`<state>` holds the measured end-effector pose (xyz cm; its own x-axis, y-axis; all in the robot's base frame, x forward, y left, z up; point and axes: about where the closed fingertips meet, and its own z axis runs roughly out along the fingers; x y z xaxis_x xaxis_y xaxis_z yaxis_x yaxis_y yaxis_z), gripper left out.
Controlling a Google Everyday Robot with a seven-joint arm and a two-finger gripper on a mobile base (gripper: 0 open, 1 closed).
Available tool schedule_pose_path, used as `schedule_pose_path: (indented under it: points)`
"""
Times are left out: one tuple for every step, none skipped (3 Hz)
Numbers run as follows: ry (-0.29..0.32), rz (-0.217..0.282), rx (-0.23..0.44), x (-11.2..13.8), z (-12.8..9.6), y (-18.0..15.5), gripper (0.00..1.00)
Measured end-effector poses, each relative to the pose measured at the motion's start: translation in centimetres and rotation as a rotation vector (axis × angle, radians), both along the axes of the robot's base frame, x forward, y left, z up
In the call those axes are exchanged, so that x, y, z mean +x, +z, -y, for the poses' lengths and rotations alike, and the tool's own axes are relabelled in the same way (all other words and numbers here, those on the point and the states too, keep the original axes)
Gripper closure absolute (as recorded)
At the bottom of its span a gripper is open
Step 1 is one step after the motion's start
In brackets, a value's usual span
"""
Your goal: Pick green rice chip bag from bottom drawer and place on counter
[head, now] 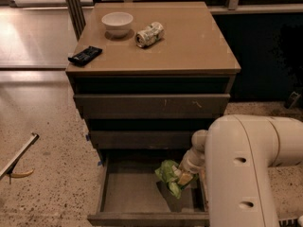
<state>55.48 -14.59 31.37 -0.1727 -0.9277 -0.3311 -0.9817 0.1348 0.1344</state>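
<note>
Green rice chip bag: sitting crumpled at the gripper's tip, inside the open bottom drawer, right of middle.
Gripper: pinching the bag's right edge; arm is crowding the drawer's right wall.
Open room: drawer floor is lying bare left of the gripper.
Counter: lying well above the gripper; bowl, can and black packet are sitting up-left.

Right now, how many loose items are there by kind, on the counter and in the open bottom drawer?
Bowls: 1, white bowl on the counter
Cans: 1, crushed can
Packets: 1, flat black packet
Bags: 1, green rice chip bag in the bottom drawer, with the gripper at it
Total: 4
</note>
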Motion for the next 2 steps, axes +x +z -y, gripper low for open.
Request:
schedule_pose_path:
  points:
    - [0.013,0.034,-0.093,-0.5,2.3,3.8,1.00]
    - [0.005,0.061,-0.210,-2.0,5.2,8.8,1.00]
